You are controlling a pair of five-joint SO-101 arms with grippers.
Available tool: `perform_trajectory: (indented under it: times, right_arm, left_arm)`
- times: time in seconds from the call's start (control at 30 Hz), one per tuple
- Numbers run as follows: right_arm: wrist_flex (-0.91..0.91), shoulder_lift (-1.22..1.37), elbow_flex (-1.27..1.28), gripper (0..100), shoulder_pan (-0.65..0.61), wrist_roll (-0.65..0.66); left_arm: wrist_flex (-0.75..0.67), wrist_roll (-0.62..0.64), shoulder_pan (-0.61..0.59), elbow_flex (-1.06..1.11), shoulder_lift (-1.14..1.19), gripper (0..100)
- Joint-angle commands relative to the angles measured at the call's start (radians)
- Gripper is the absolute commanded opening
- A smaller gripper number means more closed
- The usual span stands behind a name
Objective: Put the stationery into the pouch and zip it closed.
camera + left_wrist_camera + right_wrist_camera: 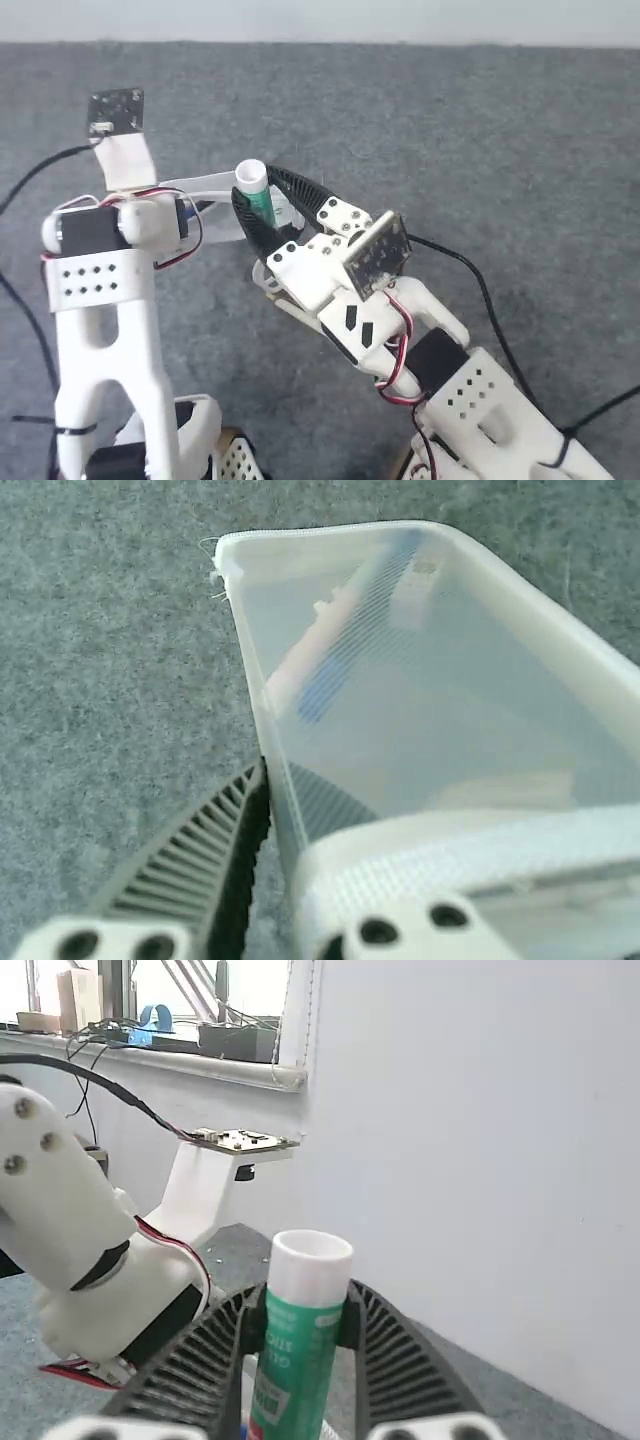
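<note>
right end effector (256,186): closed on the glue stick (258,200), ribbed fingers (390,1350) clamping the green-labelled barrel just below the white cap. the stick is upright and held above the grey counter (480,130), near the pouch (215,185).

left end effector (285,860): closed on the edge of the pouch, with the thin wall pinched between the two black ribbed fingers. a blue pen (340,650) and a pale item lie inside.

handling assessment:
- the glue stick is judged light and rigid, with a smooth round barrel liable to twist or slip. a mid-barrel hold below the cap looks sound; the cap itself is a poor place to grip.
- the pouch is judged soft, thin and slippery, and likely to collapse or drag if pushed. it is best held at the stiffer zip edge so that the mouth is kept open.
</note>
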Motion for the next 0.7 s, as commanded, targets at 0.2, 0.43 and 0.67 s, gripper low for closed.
perform_trajectory:
  times: [0.2,0.43,0.67]
  right_arm:
    - [-0.303,0.163,0.02,0.6,-0.002,-0.009]
    - [-0.414,0.315,0.021,0.6,0.002,-0.006]
    - [-0.433,0.381,0.063,0.6,0.002,-0.005]
  left_arm:
    - [0.006,0.006,0.005,-0.042,-0.009,1]
    - [0.002,0.006,0.005,-0.033,-0.009,1]
    - [0.005,0.005,0.005,-0.033,-0.009,1]
